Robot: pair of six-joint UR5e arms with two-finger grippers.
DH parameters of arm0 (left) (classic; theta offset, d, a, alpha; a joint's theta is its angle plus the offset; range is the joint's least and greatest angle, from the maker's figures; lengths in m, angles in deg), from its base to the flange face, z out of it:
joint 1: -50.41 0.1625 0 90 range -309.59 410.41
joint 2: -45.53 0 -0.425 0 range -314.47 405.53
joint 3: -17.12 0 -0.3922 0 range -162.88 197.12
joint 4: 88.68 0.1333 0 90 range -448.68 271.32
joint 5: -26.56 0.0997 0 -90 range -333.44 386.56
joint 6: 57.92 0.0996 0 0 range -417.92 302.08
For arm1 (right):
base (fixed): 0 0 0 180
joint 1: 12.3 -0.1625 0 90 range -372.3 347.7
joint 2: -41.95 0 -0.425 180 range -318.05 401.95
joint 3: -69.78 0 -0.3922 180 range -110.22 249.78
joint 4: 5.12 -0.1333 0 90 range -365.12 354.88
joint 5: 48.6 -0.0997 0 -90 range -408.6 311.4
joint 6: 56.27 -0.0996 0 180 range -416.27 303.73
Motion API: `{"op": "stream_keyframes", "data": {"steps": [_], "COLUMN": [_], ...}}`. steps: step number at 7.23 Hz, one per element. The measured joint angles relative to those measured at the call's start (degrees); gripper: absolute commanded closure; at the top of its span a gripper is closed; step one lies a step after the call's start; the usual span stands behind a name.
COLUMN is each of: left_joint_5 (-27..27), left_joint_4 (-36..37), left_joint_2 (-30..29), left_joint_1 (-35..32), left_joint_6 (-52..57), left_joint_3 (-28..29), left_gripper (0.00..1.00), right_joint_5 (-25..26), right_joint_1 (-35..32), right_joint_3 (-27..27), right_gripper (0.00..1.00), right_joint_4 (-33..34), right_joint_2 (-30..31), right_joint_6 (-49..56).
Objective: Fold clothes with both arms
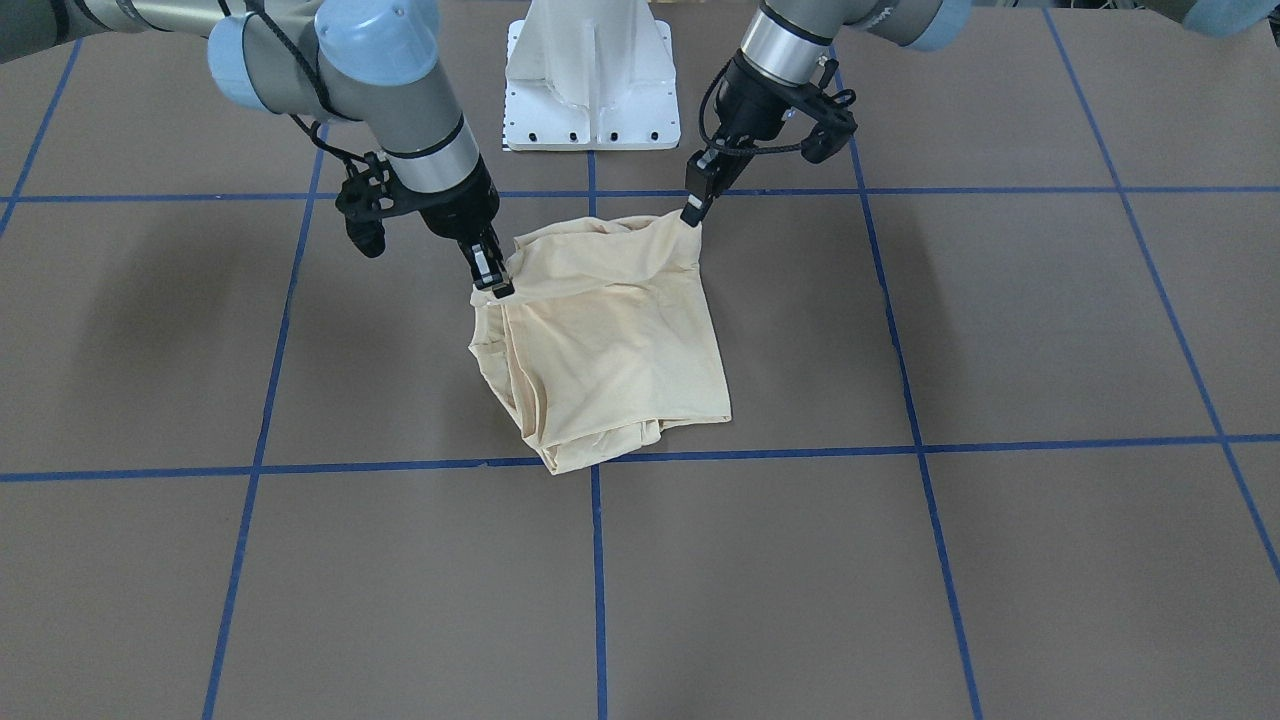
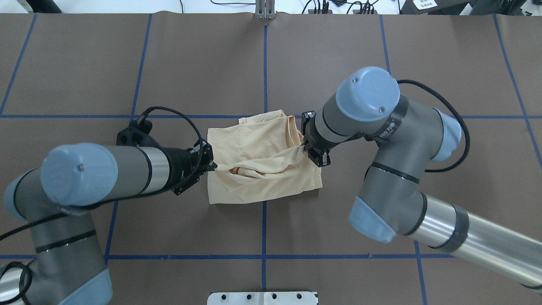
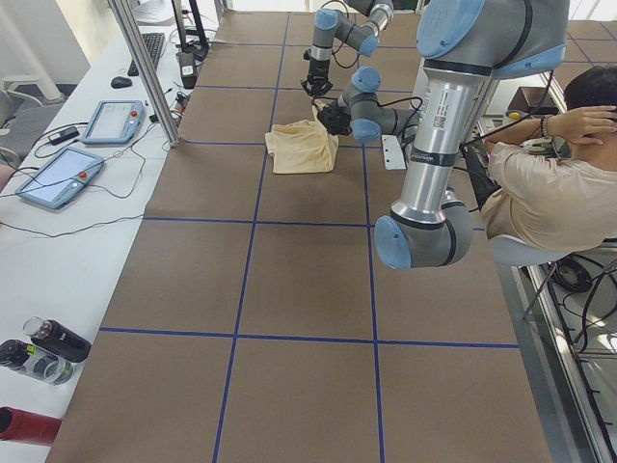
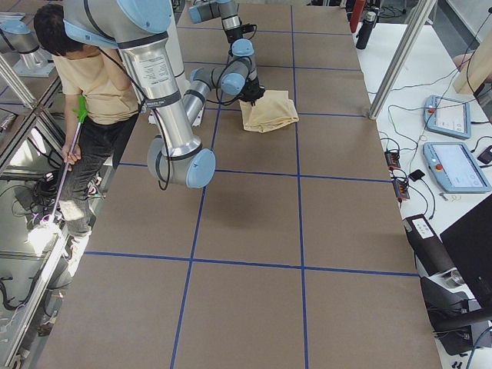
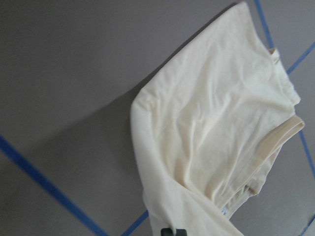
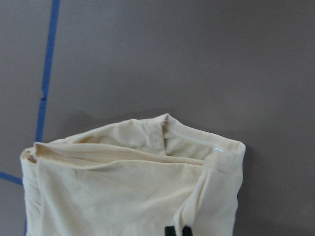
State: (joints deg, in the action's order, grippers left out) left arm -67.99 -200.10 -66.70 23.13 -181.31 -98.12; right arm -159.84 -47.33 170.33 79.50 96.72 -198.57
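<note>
I am reaching in with both arms from opposite sides, and they are meeting over the middle of the table point(image 1: 1000, 560). My left arm is coming in low: its forearm is running nearly level above the brown surface, and its wrist is pointing mostly downward at the T-shirt point(image 2: 262, 169). My right arm is bending sharply at the elbow, with the forearm doubling back and the wrist tipping down and inward.

My left gripper point(image 1: 693, 212) is clamping one corner of the T-shirt's edge on my side, fingers pressed together on the thin fabric, which is rising to a small peak at the tips. My right gripper point(image 1: 495, 280) is pinching the opposite corner of that same edge, also closed tight on cloth. In the overhead view the left gripper point(image 2: 213, 166) and the right gripper point(image 2: 308, 151) are drawing a taut ridge of fabric between them across the T-shirt.

The T-shirt point(image 1: 610, 340) is lying as a rough folded rectangle in several layers, straddling the centre blue tape line point(image 1: 598, 580). The edge nearest me is lifting off the table, while the far part is resting flat. Its farthest corner is touching the crosswise tape line.

From my left wrist camera the T-shirt point(image 5: 211, 123) is hanging away in a smooth sheet, with a thicker band showing along one side. From my right wrist camera the T-shirt point(image 6: 123, 196) is showing a stitched hem along its top fold.

The white pedestal base point(image 1: 592, 80) is standing behind the T-shirt, between my arms.
</note>
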Motion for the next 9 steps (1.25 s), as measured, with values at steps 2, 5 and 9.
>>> {"op": "stream_keyframes", "data": {"steps": [2,5,9], "left_joint_5": [-1.33,-1.37,-1.34], "left_joint_4": [-0.65,-6.45,-18.83], "left_joint_2": [-3.45,-6.26,-13.36], "left_joint_1": [-5.44,-8.53,-16.46], "left_joint_6": [4.79,7.34,18.67], "left_joint_3": [7.00,17.14,37.85], "left_gripper": [1.00,0.52,0.46], "right_joint_5": [-2.07,-2.44,-5.63], "right_joint_1": [-2.40,-3.67,-11.39], "right_joint_3": [-11.74,-22.00,-41.79], "right_gripper": [1.00,0.53,0.00], "right_joint_4": [-1.94,-7.35,-18.28], "right_joint_2": [-7.32,-10.66,-19.97], "right_joint_6": [2.95,6.93,17.41]}}
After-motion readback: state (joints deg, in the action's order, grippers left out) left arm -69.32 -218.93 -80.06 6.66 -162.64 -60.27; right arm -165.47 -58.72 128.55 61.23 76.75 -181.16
